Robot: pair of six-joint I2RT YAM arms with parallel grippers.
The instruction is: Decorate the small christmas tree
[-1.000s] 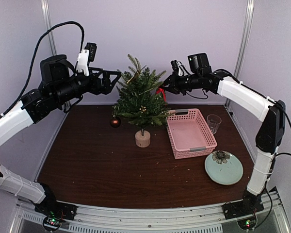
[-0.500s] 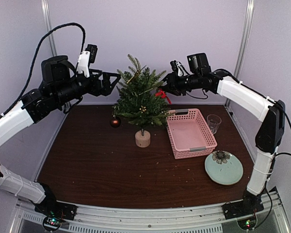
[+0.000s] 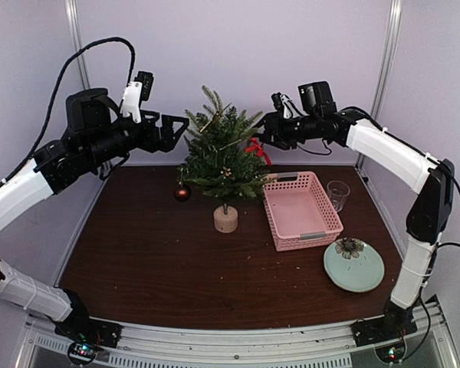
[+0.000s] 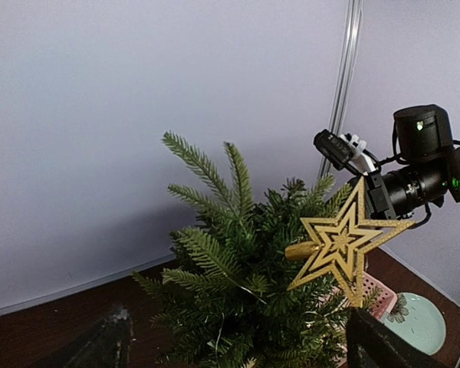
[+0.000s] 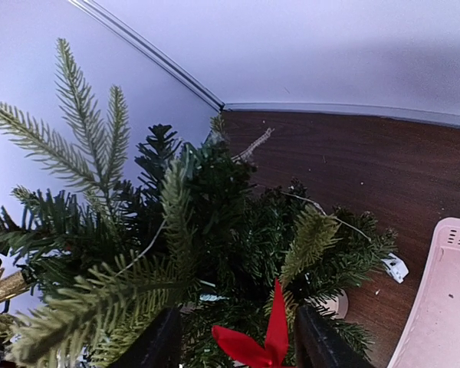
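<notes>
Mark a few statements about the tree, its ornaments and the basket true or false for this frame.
1. The pink basket holds nothing. True.
2. The gold star lies on the table beside the stump. False: it sits high among the branches of the small christmas tree.
3. A red bow shows against the tree, between the fingers of the right gripper. True.
4. The glass stands inside the basket. False: it stands on the table, just right of the basket.
5. The dark red bauble hangs on the tree's basket side. False: it hangs at the lower left, away from the basket.
</notes>
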